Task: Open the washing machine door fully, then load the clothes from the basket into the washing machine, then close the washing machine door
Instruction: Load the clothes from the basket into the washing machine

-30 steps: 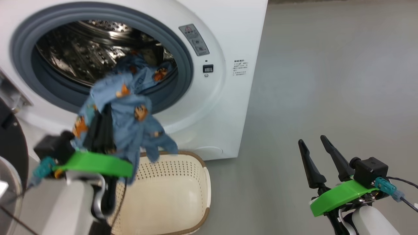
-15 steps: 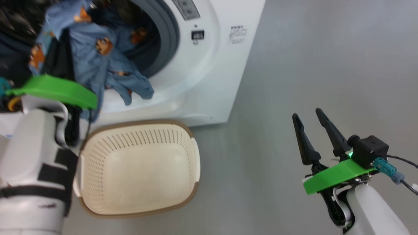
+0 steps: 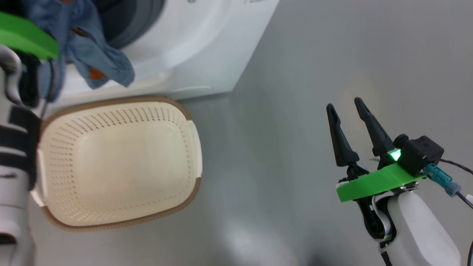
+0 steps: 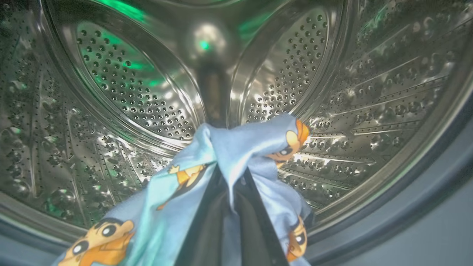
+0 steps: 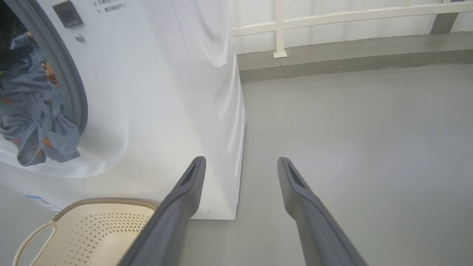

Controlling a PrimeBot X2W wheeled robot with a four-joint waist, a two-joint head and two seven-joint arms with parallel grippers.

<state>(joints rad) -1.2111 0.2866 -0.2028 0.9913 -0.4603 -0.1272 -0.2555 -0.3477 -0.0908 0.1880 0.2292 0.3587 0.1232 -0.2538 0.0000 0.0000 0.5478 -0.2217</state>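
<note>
In the left wrist view my left gripper (image 4: 229, 192) is shut on the blue bear-print clothes (image 4: 236, 144), held inside the mouth of the steel drum (image 4: 140, 96). From the head camera the clothes (image 3: 92, 59) hang over the lower lip of the washing machine (image 3: 192, 44), beside my left arm's green mount (image 3: 22, 35). The cream basket (image 3: 114, 166) stands empty on the floor in front of the machine. My right gripper (image 3: 344, 103) is open over bare floor to the right, holding nothing. The washing machine door is out of view.
Grey floor (image 3: 295, 74) stretches to the right of the machine. The right wrist view has the machine's white side (image 5: 221, 92), the hanging clothes (image 5: 33, 111), the basket rim (image 5: 103, 201), and a low kerb with a white railing (image 5: 281, 29) behind.
The head camera has tipped downward and shifted. My left gripper has carried the clothes down from above the basket into the drum opening. The right gripper has stayed open.
</note>
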